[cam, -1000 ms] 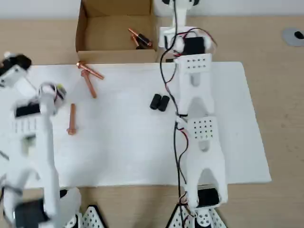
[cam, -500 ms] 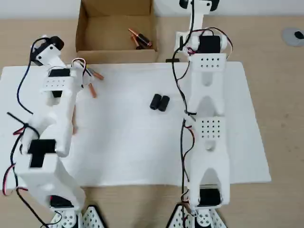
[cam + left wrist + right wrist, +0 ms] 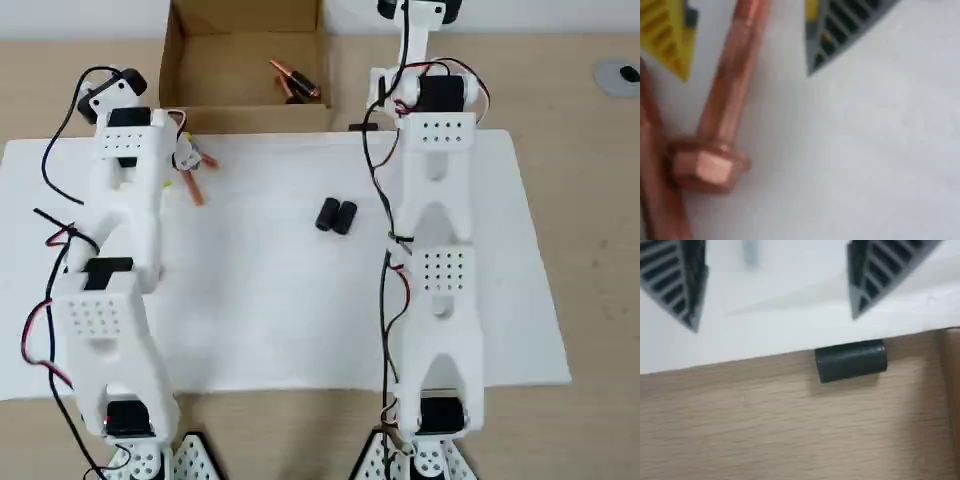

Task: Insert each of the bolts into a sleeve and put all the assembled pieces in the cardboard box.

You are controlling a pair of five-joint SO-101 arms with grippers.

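Observation:
Close up in the left wrist view, a copper bolt [image 3: 722, 115] lies on the white mat, hex head toward the camera. My left gripper [image 3: 746, 75] is open, its yellow and grey fingers on either side of the shaft. A second bolt [image 3: 655, 200] lies beside it. From above, these bolts [image 3: 193, 187] lie near the cardboard box [image 3: 172, 70], which holds assembled pieces [image 3: 296, 82]. My right gripper [image 3: 774, 322] is open above the mat's far edge, with a black sleeve [image 3: 851, 361] lying on the wood just beyond it. Two more sleeves [image 3: 336, 216] rest mid-mat.
The white mat [image 3: 280, 320] covers most of the wooden table. Both arms stretch toward the far side, the left arm [image 3: 120, 230] over the mat's left part and the right arm [image 3: 432, 240] right of centre. A grey disc [image 3: 618, 74] sits at the far right.
My left arm has swung in from the table's left edge and now stands with its gripper at the bolts near the box. The right arm shifted slightly right.

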